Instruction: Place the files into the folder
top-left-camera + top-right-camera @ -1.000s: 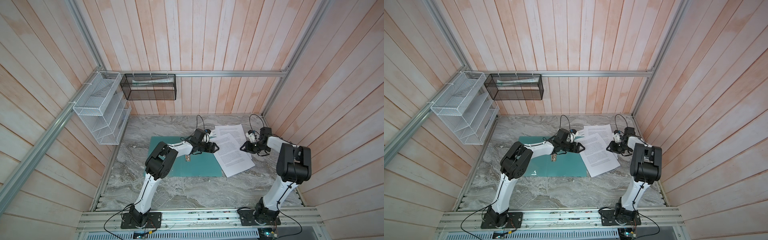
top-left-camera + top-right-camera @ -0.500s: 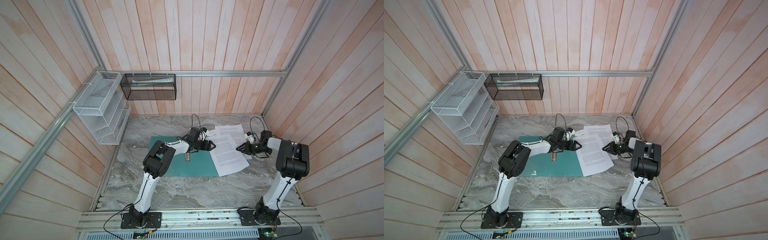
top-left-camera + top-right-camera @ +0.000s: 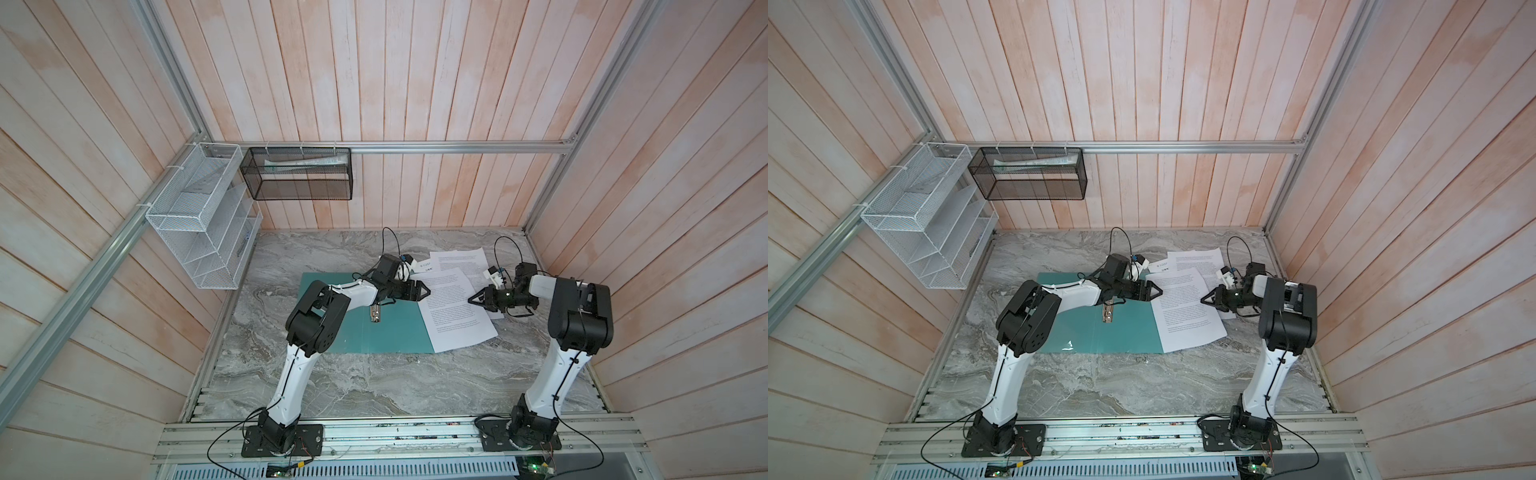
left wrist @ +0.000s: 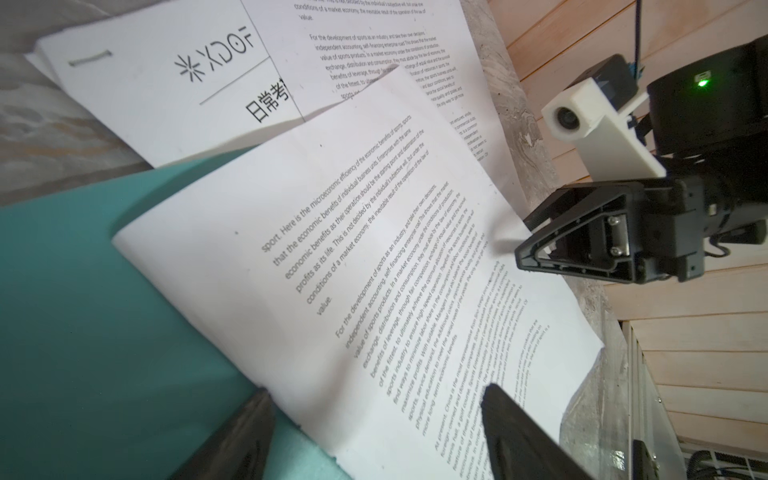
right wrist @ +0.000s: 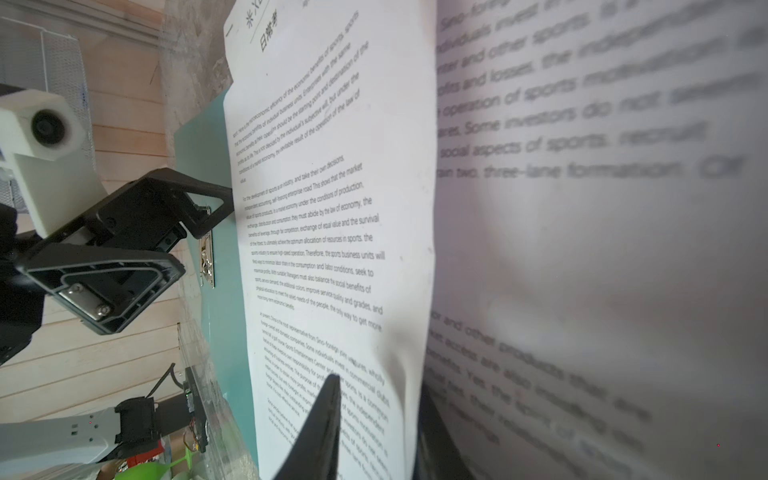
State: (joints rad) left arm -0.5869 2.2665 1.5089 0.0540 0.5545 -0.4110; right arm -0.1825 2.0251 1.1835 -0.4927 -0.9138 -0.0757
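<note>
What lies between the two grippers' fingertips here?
The top printed sheet, overlapping the teal folder's edge; in both top views the left gripper and right gripper face each other across it.

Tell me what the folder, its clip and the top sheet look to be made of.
Folder: thin card or plastic, teal, slightly glossy; a glare spot shows. Clip: metal, judging by its silvery shine. Top sheet: matte white printed paper; it bends softly near one edge.
</note>
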